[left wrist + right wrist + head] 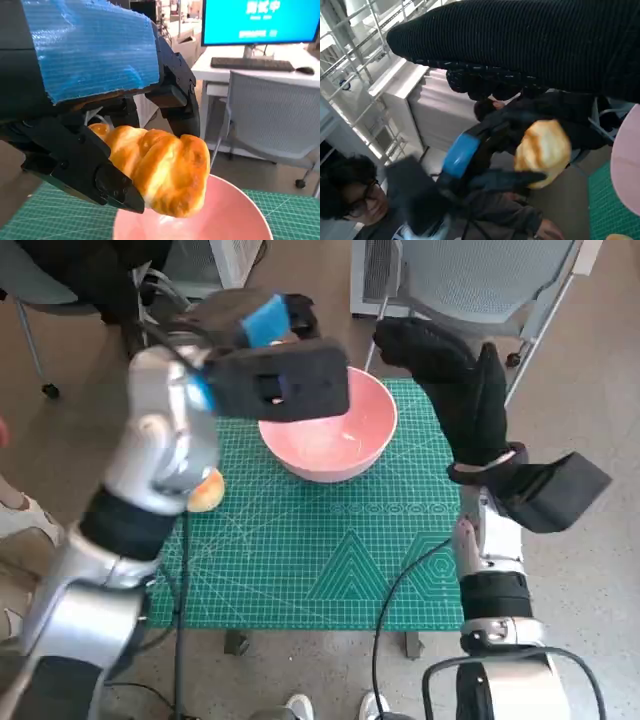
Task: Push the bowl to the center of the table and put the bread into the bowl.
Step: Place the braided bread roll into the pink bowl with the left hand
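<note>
While my left hand (95,125) grips the bread (160,167) above the far rim of the pink bowl (330,430), my gloved right hand (455,390) hangs beside the bowl, fingers apart, holding nothing. Another bread piece (205,490) lies on the green mat (320,550) under my left forearm. A grey chair (480,275) stands beyond the table.

Pink bowl (330,435), golden-brown bread (160,167), green gridded mat (320,560), blue-taped black left hand (275,325)
</note>
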Robot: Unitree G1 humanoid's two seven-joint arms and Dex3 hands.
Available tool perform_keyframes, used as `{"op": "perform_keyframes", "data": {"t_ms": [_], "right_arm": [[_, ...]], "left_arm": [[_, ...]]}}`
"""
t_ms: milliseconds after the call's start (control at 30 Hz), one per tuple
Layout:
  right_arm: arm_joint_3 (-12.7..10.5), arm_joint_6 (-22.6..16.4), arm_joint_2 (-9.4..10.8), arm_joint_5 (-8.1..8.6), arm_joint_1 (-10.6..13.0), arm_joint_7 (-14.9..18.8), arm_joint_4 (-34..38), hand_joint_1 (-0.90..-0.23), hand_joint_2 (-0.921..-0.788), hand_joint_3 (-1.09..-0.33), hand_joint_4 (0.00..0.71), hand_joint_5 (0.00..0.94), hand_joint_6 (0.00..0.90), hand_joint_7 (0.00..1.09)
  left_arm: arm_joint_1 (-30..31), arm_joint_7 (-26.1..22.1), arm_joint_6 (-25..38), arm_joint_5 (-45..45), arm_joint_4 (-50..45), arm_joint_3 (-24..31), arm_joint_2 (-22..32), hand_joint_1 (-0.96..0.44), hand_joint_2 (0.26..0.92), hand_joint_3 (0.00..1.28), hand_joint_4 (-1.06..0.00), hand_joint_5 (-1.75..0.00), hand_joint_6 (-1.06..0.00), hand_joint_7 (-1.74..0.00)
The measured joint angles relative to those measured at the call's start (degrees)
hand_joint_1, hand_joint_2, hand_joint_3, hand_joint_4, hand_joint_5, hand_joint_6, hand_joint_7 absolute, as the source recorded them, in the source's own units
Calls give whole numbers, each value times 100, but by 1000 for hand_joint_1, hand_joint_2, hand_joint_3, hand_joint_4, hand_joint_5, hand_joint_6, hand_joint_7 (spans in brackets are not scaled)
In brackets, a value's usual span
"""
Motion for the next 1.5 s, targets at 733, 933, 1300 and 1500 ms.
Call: {"op": "perform_keyframes", "data": {"t_ms": [733,933,1300,1500], "right_arm": [[96,95,-81,-54,192,-226,-345,-687,-921,-910,134,0,-1,391],[118,96,-102,-57,192,-261,-345,-687,-921,-911,133,0,-1,390],[136,109,-125,-56,192,-273,-346,-686,-921,-912,133,0,-1,395],[135,124,-142,-55,191,-273,-323,-686,-921,-912,133,0,-1,398]], "left_arm": [[-477,1067,-875,-58,2379,-31,-778,-1,920,116,-493,-1235,-719,-1188],[-496,1167,-1002,-258,2597,102,-865,69,921,184,-517,-1341,-465,-1148],[-539,949,-1043,-658,2908,335,-925,-356,832,10,-64,-98,-238,-55],[-539,893,-1206,-727,2974,356,-907,-432,814,1,-12,-11,-214,-14]]}}
